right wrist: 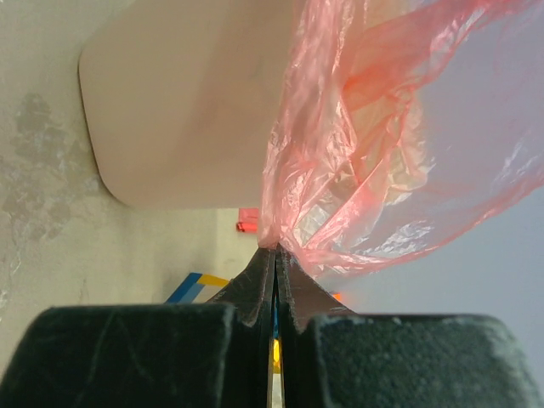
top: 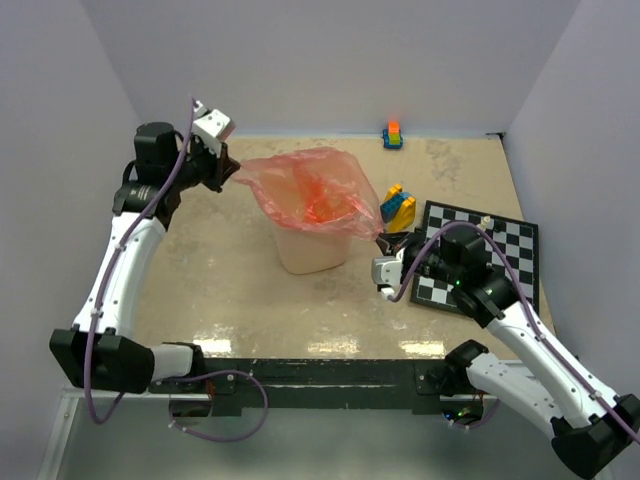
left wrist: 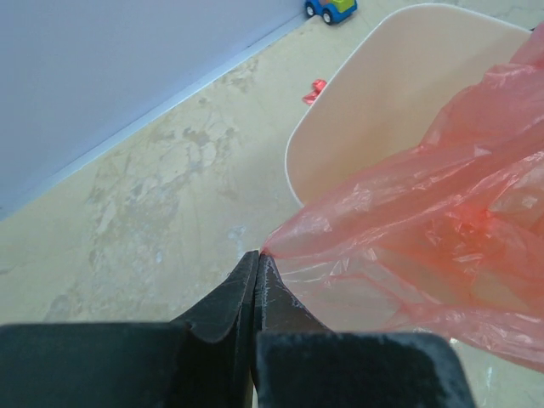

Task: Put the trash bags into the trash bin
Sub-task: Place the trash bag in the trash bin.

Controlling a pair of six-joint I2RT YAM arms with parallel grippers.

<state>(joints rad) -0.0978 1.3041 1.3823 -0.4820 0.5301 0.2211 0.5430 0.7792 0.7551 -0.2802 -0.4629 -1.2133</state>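
A crinkly translucent red trash bag (top: 305, 190) is stretched open over the mouth of the cream-beige trash bin (top: 312, 252), which stands upright mid-table. My left gripper (top: 232, 172) is shut on the bag's left corner, above and left of the bin. The left wrist view shows its shut tips (left wrist: 257, 253) pinching the red film (left wrist: 425, 238) beside the bin (left wrist: 382, 102). My right gripper (top: 379, 243) is shut on the bag's right corner. The right wrist view shows its tips (right wrist: 276, 246) pinching the bag (right wrist: 365, 144) beside the bin (right wrist: 187, 110).
A black-and-white checkerboard (top: 495, 255) lies under my right arm. Yellow-and-blue toy blocks (top: 397, 207) sit right of the bin. A small toy (top: 393, 135) stands at the back wall. A small red scrap (left wrist: 314, 89) lies on the table beyond the bin.
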